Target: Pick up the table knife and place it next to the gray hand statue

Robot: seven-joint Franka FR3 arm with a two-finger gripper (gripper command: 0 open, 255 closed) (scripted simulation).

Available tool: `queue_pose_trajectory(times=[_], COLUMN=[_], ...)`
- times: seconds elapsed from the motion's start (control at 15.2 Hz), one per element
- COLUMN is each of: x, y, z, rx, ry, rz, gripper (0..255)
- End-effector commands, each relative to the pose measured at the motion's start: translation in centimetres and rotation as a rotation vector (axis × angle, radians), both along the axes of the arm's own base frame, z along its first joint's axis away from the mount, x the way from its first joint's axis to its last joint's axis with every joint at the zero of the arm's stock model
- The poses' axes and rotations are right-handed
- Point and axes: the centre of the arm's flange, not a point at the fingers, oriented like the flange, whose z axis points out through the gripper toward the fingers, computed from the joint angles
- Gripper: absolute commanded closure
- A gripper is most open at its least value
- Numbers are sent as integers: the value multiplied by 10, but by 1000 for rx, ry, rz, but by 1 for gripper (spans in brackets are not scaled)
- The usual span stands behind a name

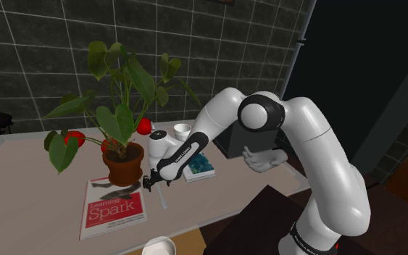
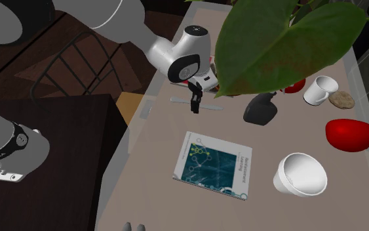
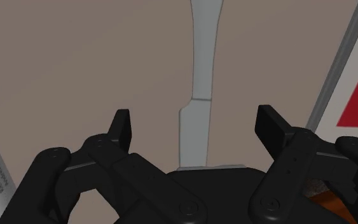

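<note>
You're looking at one table knife [image 3: 195, 127], two books [image 1: 111, 210] [image 2: 212, 164], one potted plant [image 1: 125, 165], one grey hand statue [image 1: 266, 161], one white mug [image 2: 320, 90], two white bowls [image 2: 301, 174] [image 1: 159, 247], and at least three red round things [image 1: 74, 138] on your desk [image 1: 35, 181]

The shoulder view looks from behind the arm [image 1: 318, 145] down over the counter [image 1: 28, 174]. The second exterior view looks steeply down from near, past a plant leaf [image 2: 281, 46]. The wrist view sits low behind the end effector [image 3: 195, 121]. Both exterior views share the teal book [image 1: 198, 168].
</note>
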Motion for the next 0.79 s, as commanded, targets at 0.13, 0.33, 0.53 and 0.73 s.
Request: queue_pose_trajectory(times=[0.13,0.33,0.53,0.73], x=[0,-1,4,0], y=[0,0,-2,0], z=[0,2,2,0], rx=[0,0,0,0], ry=[0,0,0,0], rz=[0,0,0,0], gripper=[255,255,255,255])
